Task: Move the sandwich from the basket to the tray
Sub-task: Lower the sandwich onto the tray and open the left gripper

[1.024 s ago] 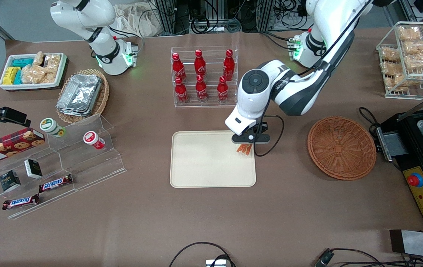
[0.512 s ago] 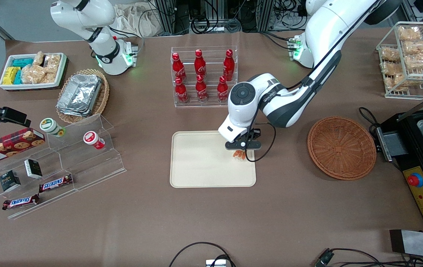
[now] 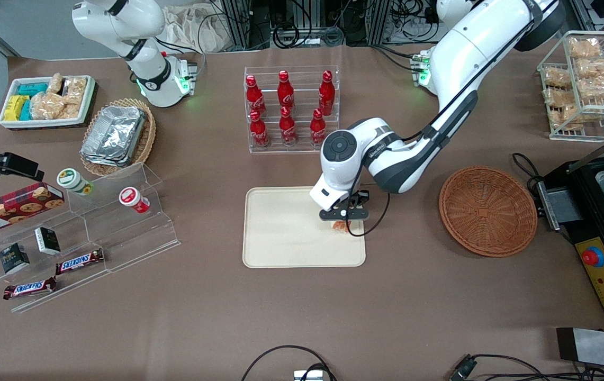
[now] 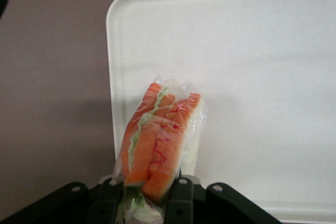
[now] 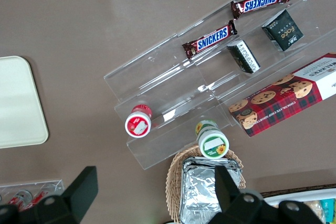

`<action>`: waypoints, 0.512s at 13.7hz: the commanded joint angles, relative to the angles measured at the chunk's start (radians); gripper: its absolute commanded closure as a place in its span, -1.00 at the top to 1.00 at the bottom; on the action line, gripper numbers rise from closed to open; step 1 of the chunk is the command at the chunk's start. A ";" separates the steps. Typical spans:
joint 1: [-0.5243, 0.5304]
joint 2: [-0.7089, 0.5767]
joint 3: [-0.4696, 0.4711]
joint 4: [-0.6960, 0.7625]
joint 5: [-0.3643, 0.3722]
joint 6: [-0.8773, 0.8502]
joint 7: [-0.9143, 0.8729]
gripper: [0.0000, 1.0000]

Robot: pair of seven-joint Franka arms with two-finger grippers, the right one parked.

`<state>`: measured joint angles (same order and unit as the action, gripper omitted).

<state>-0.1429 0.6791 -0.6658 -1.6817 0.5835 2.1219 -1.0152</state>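
One wrapped sandwich [image 4: 157, 140] hangs pinched in the left gripper [image 3: 343, 221] over the tray [image 3: 280, 233], toward its three-o'clock edge; the basket [image 3: 487, 210] sits empty. Next, probably: lower, release.

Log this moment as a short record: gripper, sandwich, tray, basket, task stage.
gripper: the left gripper is above the tray edge nearest the basket, shut on the sandwich
sandwich: the sandwich is wrapped, held between the fingers, over the tray
tray: the tray has nothing lying on it
basket: the basket has nothing in it, toward the working arm's end
task stage: sandwich not yet released
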 commanded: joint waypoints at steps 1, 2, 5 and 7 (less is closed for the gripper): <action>-0.023 0.040 0.006 0.051 0.044 -0.016 -0.032 -0.41; -0.023 0.049 0.006 0.053 0.062 -0.016 -0.052 -0.41; -0.032 0.080 0.006 0.054 0.099 -0.016 -0.083 -0.41; -0.035 0.083 0.006 0.054 0.101 -0.016 -0.085 -0.39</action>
<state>-0.1547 0.7438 -0.6652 -1.6639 0.6626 2.1218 -1.0734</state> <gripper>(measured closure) 0.700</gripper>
